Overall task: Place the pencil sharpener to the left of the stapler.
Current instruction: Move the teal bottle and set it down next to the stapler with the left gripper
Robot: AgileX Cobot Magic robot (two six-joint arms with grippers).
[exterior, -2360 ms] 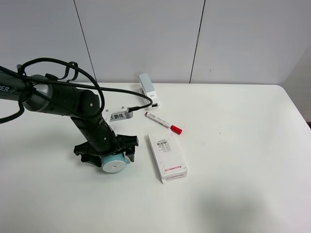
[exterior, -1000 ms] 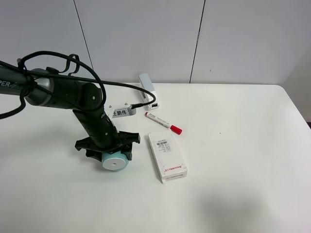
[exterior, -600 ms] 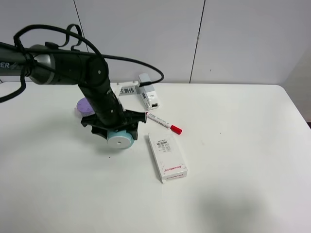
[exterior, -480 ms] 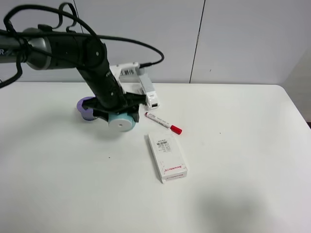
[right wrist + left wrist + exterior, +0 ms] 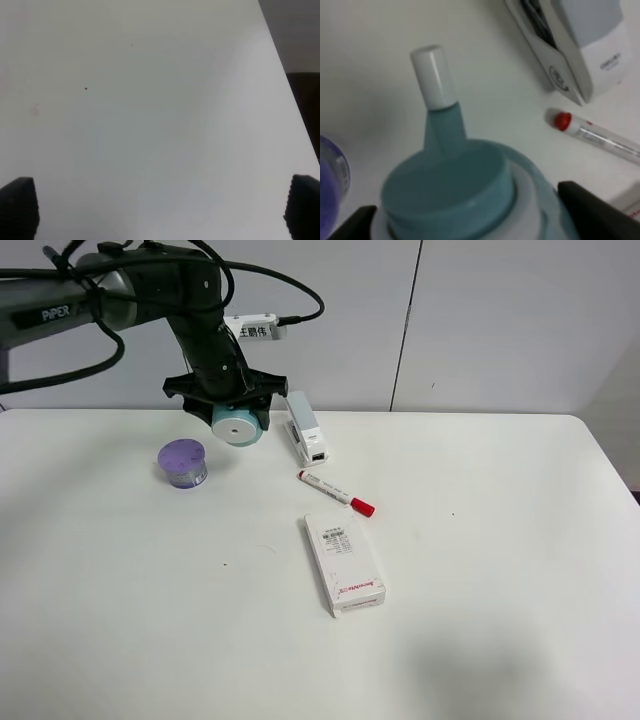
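My left gripper (image 5: 236, 412) is shut on the teal pencil sharpener (image 5: 237, 425), holding it in the air at the back of the table, just left of the white and grey stapler (image 5: 305, 426). The sharpener's white round face points toward the camera. In the left wrist view the teal body (image 5: 455, 190) fills the lower part between the dark fingers (image 5: 600, 210), with its white-capped stem (image 5: 434, 75) sticking out, and the stapler (image 5: 580, 45) lies beyond. The right gripper's dark fingertips (image 5: 17, 207) show wide apart over bare table; that arm is out of the exterior view.
A squat purple-lidded container (image 5: 183, 462) stands left of the sharpener. A white marker with a red cap (image 5: 335, 492) lies in front of the stapler, and a flat white labelled box (image 5: 343, 562) lies nearer the front. The table's right edge (image 5: 295, 115) shows in the right wrist view.
The left arm lifted the sharpener off the table and carried it back and up, from beside the box to a spot just left of the stapler. The purple container came into view.
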